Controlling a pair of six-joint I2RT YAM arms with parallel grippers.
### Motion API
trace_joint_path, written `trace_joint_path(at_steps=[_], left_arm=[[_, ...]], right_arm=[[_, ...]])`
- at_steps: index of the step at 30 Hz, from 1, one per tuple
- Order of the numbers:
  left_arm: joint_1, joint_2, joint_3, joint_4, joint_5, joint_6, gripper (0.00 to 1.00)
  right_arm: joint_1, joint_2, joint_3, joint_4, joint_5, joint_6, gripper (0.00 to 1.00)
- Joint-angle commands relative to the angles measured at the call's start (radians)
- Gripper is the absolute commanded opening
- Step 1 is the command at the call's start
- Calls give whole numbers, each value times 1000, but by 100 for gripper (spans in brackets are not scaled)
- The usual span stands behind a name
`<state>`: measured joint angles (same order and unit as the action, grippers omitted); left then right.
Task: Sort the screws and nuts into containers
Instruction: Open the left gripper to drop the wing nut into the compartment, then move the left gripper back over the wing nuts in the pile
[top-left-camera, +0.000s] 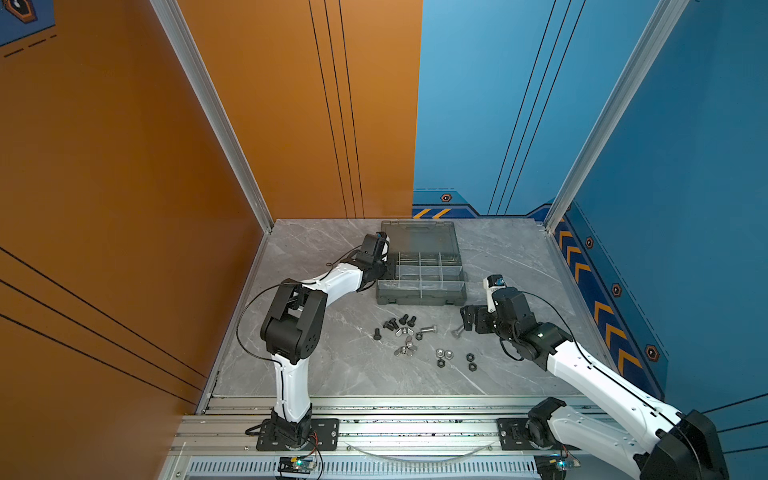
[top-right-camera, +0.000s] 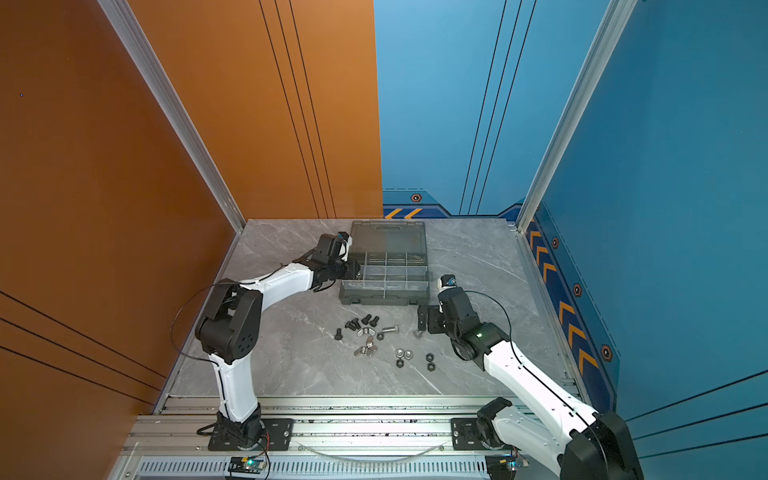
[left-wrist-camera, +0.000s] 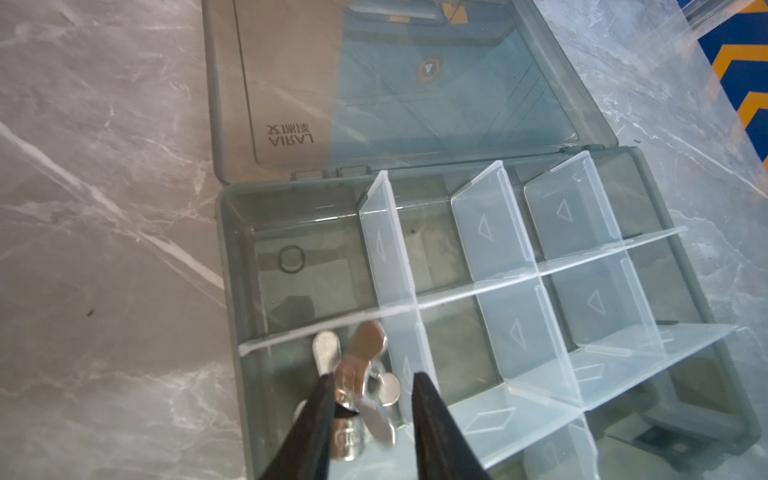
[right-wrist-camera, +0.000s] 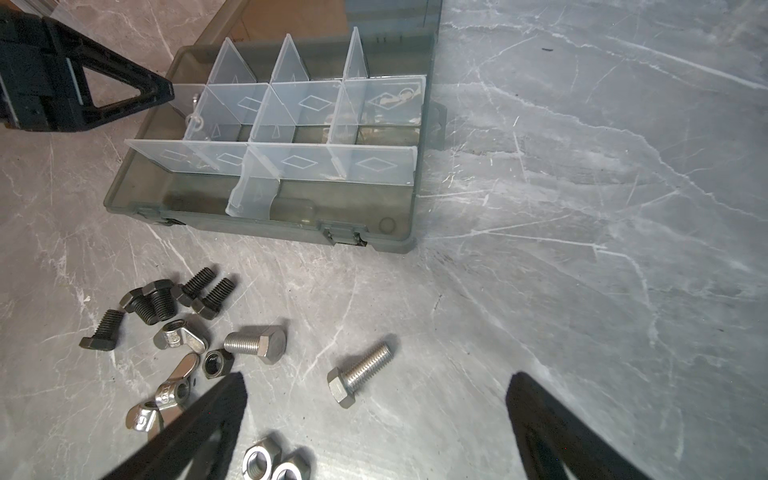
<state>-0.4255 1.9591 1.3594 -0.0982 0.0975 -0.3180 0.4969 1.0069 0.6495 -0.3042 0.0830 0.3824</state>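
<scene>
While lying flat, silver bolt (right-wrist-camera: 359, 374) aims head at hex nuts (right-wrist-camera: 266, 442).

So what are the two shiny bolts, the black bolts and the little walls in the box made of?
The silver hex bolts look like bare metal, probably steel: bright and shiny. The black bolts seem to be metal too, with a dull dark coating. The dividers look like thin frosted plastic, since light passes through them.

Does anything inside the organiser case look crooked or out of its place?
Yes. In the front row of the case, one short divider leans sideways and looks bent, while the other dividers stand straight. Nothing else there looks damaged.
</scene>
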Motion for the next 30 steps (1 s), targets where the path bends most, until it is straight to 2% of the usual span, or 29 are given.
trace_joint_path(at_steps=[1, 8, 13, 25, 30], left_arm=[[-16, -7, 37, -51, -23, 22, 39], [-32, -82, 2, -81, -31, 19, 45], [-62, -189, -23, -200, -33, 8, 50], [-229, -420, -212, -326, -148, -36, 60], [-271, -498, -320, -356, -156, -112, 61]], right_arm=[[-5, -34, -17, -7, 18, 2, 100], [-8, -63, -27, -14, 29, 1, 100], [-10, -64, -30, -9, 31, -6, 100], [-18, -15, -5, 0, 6, -14, 100], [-18, 23, 10, 6, -3, -20, 100]])
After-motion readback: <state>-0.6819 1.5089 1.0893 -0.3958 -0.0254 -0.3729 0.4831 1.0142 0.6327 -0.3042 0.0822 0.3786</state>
